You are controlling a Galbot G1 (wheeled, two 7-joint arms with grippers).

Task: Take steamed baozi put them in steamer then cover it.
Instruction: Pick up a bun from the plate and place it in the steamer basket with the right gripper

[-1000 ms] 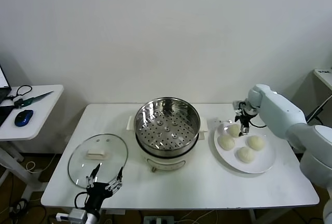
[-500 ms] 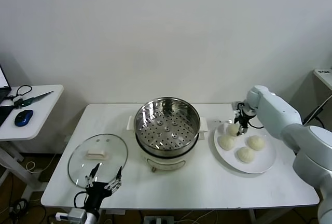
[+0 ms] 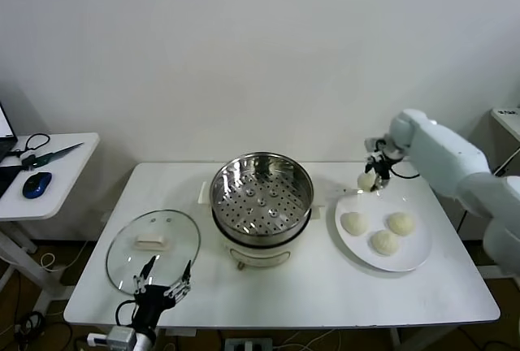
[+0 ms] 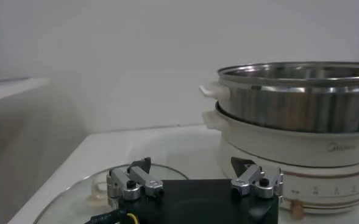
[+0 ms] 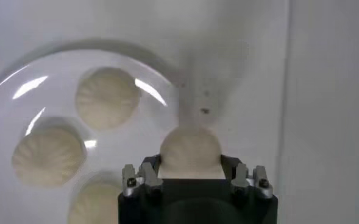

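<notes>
My right gripper point(image 3: 370, 179) is shut on one white baozi point(image 3: 366, 180) and holds it in the air above the far left rim of the white plate point(image 3: 410, 258). In the right wrist view the bun point(image 5: 190, 149) sits between the fingers, above the plate point(image 5: 8, 115). Three baozi point(image 3: 354, 223) lie on the plate. The steel steamer point(image 3: 262, 193) stands open and empty on its white base at the table's middle. The glass cover point(image 3: 153, 249) with its white handle lies flat at the front left. My left gripper point(image 3: 164, 283) is open and empty just in front of the cover.
A side table point(image 3: 57, 174) at the left holds a blue mouse point(image 3: 36, 184) and cables. In the left wrist view the steamer point(image 4: 301, 97) stands close ahead, with the cover's rim point(image 4: 69, 201) below the fingers.
My right gripper has closed on one baozi and lifted it off the plate, moving up and slightly away. The plate now holds three buns. The left arm has not moved.
</notes>
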